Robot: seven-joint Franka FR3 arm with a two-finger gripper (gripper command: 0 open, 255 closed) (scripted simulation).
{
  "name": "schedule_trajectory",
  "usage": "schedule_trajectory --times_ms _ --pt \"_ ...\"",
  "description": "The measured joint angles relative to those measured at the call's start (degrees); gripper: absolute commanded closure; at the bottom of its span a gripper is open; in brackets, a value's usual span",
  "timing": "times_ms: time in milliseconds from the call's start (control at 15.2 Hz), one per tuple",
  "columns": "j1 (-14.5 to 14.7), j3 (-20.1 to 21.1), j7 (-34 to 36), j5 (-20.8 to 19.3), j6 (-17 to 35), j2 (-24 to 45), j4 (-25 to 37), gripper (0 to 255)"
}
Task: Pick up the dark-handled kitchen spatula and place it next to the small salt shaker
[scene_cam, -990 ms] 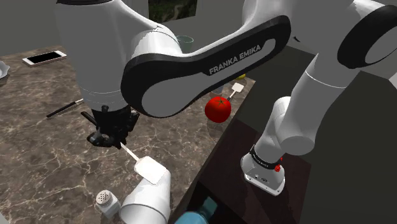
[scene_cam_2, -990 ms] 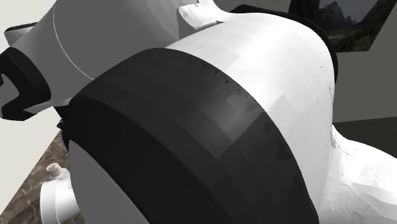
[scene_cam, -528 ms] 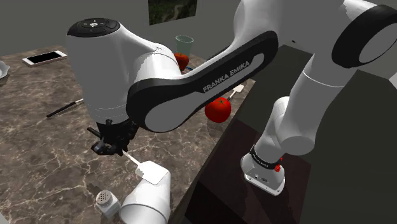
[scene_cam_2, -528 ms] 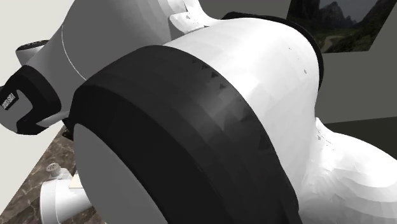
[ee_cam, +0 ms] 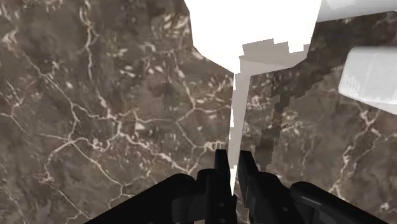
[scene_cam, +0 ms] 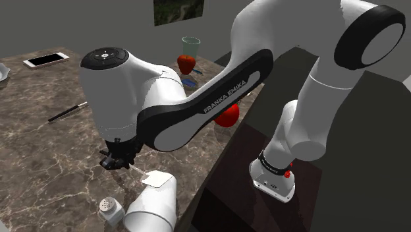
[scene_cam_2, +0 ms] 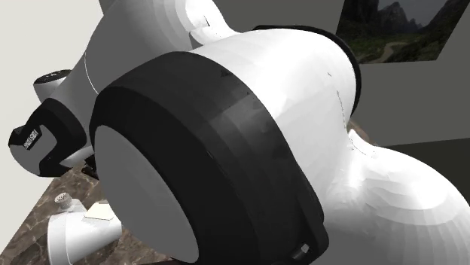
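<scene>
My black gripper (scene_cam: 118, 160) hangs low over the dark marble counter (scene_cam: 46, 165), shut on the spatula's thin white shaft (ee_cam: 236, 121). The part it clasps is hidden between the fingers (ee_cam: 221, 167). The spatula's pale square blade (scene_cam: 156, 178) sticks out toward the shoulder view's right, just above the counter. The small salt shaker (scene_cam: 110, 209), grey with a holed top, stands a short way in front of the gripper, near the counter's front edge. The shaker (scene_cam_2: 64, 200) and the blade (scene_cam_2: 102, 213) also appear at the second exterior view's lower left.
A white cylinder (scene_cam: 151, 207) lies right beside the shaker, under the blade's tip. A red tomato (scene_cam: 228, 116) sits by the counter's right edge, half behind my arm. Farther back are a dark thin utensil (scene_cam: 66, 112), a phone (scene_cam: 46, 59), a glass (scene_cam: 191, 46) and a red fruit (scene_cam: 186, 63).
My gripper has come down and a little forward with the spatula, so the blade now hangs closer to the counter and the white cylinder. The forearm has dropped in front of the tomato.
</scene>
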Motion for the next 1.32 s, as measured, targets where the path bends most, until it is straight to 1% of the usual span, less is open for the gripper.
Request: schedule_trajectory --times_ms 396,726,792,1188,1320 --pt "0.25 -0.50 1.40 -2.13 3.86 2.42 -1.13 255" --pt "0.28 -0.46 1.51 -2.07 4.24 2.28 -1.64 255" --pt "0.28 -0.45 1.50 -2.04 4.34 2.21 -1.77 0" --pt "0.34 -0.41 1.52 -2.01 4.27 2.51 -2.13 0" --pt "0.16 -0.15 0.79 -0.99 2.23 1.23 -1.14 0"
